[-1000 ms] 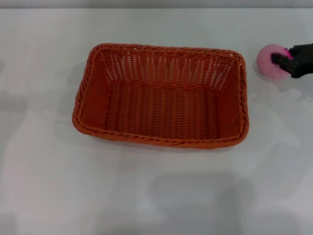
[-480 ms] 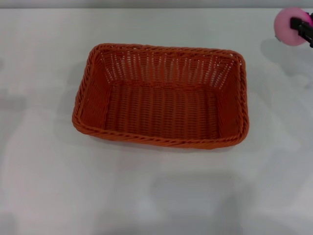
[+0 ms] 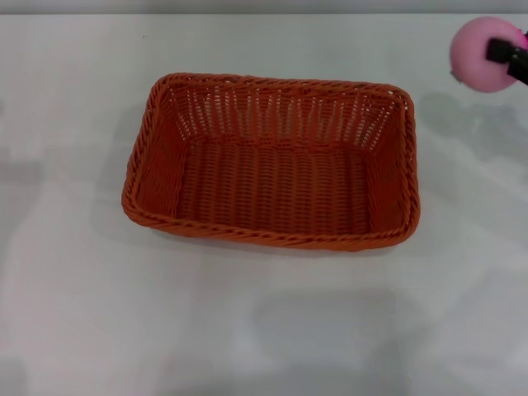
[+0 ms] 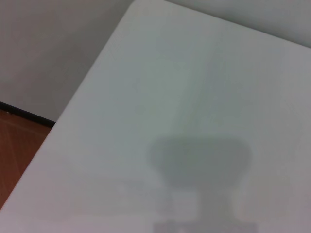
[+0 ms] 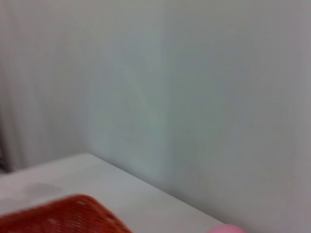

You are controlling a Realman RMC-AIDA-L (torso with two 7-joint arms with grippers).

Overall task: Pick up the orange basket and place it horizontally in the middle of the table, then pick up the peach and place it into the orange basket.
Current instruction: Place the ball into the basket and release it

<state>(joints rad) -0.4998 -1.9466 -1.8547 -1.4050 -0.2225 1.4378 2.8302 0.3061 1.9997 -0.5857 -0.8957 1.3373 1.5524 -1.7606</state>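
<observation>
**Peach up in the right gripper, basket sits mid-table**

From the head camera I see the orange basket [image 3: 271,161] lying flat on the table [image 3: 247,330], its long side running across my view, roughly in the middle of the white top. Its mouth faces up and the woven floor is bare, nothing inside. The braided rim is clear all the way round.

Over at the far right edge of that view I have the peach [image 3: 483,54], a pink ball beyond the basket's far right corner and well apart from it. The right gripper [image 3: 510,59] is on it: a black finger [image 3: 505,51] lies pressed against the peach's right face, so I read the gripper as pinched onto the fruit. Only that bit of the gripper shows; the rest runs out of frame. A soft grey shadow falls on the table below the peach, nearer to me, apart from the fruit itself, so the peach looks lifted off the surface.

My right wrist camera gives me a plain pale wall, a strip of table, one curved corner of the basket low in the picture, and a sliver of pink at the very edge.

The left wrist camera shows bare table, its edge, and brown floor beyond. The left gripper is in none of my views, so I cannot tell its state
</observation>
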